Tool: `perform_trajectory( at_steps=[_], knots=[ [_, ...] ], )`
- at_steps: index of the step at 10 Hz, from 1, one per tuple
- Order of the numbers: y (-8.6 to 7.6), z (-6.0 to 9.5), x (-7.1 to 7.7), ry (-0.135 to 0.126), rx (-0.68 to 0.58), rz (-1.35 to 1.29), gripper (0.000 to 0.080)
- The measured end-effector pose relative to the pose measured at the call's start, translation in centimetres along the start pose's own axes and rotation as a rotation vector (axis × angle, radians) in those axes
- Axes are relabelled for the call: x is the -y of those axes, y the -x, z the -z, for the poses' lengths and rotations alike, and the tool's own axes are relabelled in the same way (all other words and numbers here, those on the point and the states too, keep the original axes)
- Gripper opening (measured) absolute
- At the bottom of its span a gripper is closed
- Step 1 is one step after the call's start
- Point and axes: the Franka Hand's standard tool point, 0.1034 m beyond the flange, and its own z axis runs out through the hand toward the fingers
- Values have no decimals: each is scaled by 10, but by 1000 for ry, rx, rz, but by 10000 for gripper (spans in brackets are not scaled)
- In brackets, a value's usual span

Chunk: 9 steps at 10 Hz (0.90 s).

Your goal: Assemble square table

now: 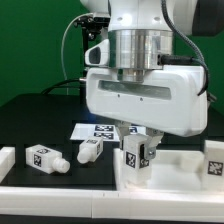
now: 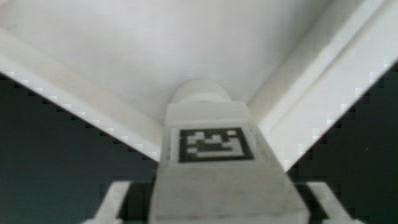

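My gripper (image 1: 139, 150) is shut on a white tagged leg (image 1: 138, 155) and holds it upright over a corner of the square table top (image 1: 180, 170) at the exterior view's right. In the wrist view the leg (image 2: 214, 150) fills the middle, its tag facing the camera, with my fingers (image 2: 116, 203) against its two sides. Under it lie the top's flat floor and raised rim (image 2: 302, 85). Two more legs lie on the black table: one (image 1: 45, 158) at the exterior view's left and one (image 1: 90, 150) nearer the middle. Another tagged leg (image 1: 213, 160) stands at the right edge.
The marker board (image 1: 98, 130) lies flat behind the legs. A long white border rail (image 1: 50, 190) runs along the front edge. A green wall stands behind the black table.
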Motion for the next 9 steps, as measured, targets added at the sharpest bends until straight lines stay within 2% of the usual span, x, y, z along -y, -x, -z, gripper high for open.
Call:
perform_trajectory(
  at_steps=[3,5,8,9],
  knots=[
    [5,-2,3,6,-16,-458,284],
    [5,-2,1,-51,10,-739,284],
    [6,-1,2,-47,8,-676,284],
    [10,-1,3,-33,-5,-544,464]
  ],
)
